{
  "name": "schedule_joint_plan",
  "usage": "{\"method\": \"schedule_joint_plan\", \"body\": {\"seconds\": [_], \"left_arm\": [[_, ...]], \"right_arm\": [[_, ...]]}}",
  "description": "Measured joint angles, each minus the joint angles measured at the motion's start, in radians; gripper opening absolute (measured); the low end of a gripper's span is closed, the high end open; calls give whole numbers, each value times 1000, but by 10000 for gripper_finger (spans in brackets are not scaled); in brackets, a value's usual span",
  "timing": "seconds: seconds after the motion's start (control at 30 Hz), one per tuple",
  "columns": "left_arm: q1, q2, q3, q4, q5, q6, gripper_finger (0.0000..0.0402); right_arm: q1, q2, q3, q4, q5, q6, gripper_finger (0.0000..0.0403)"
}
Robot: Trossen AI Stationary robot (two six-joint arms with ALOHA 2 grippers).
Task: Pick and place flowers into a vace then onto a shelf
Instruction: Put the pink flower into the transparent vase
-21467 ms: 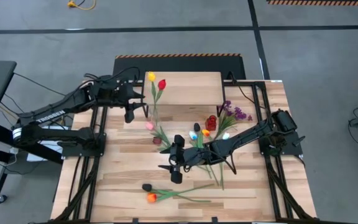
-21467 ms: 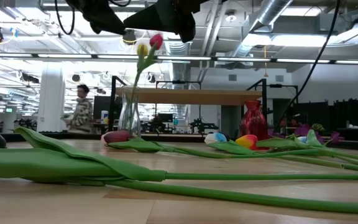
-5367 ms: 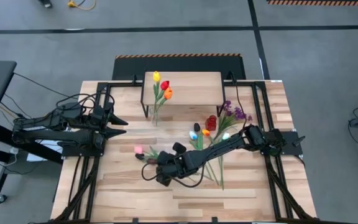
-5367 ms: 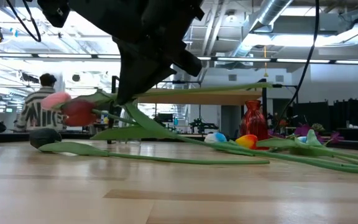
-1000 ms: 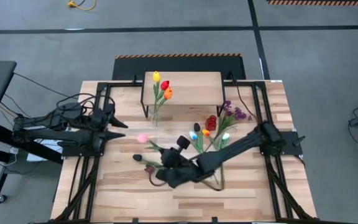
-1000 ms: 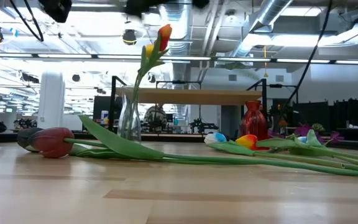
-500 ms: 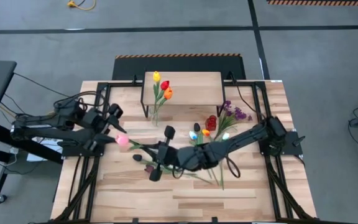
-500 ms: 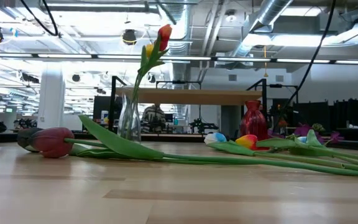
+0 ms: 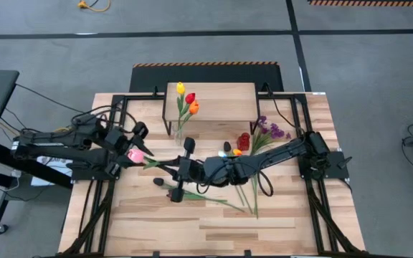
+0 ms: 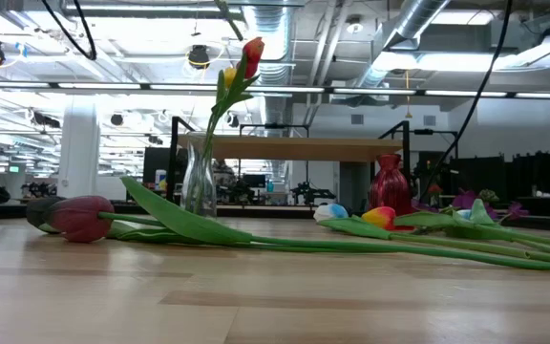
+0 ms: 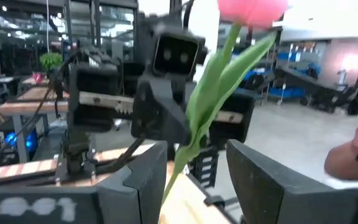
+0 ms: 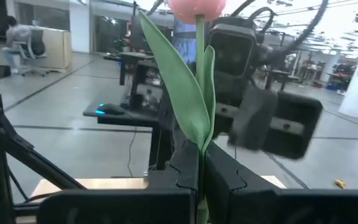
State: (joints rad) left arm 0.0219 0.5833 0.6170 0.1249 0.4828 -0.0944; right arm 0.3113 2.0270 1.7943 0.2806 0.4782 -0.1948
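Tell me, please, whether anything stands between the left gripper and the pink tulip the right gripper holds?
Nothing visible does. The pink tulip, clamped by its stem in the right gripper, points its head at the left gripper, whose open fingers flank the stem in the left wrist view.

pink tulip (image 9: 135,155): lifted off table | right gripper (image 9: 180,167): carried it to left gripper (image 9: 136,142)

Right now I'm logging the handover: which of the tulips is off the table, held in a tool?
The pink tulip: the right tool is shut on its stem, holding it up toward the left tool. The other loose tulips lie on the table.
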Motion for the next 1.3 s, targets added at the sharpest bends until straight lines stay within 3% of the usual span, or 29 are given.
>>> {"method": "schedule_joint_plan", "body": {"seconds": [0.23,1.3], "left_arm": [[0,73,0,19,4,7,157],[0,73,0,138,-19,-23,158]], "right_arm": [[-22,0,0,-4,-8,3,0],[-59,0,0,-42,-44,12,1]]}}
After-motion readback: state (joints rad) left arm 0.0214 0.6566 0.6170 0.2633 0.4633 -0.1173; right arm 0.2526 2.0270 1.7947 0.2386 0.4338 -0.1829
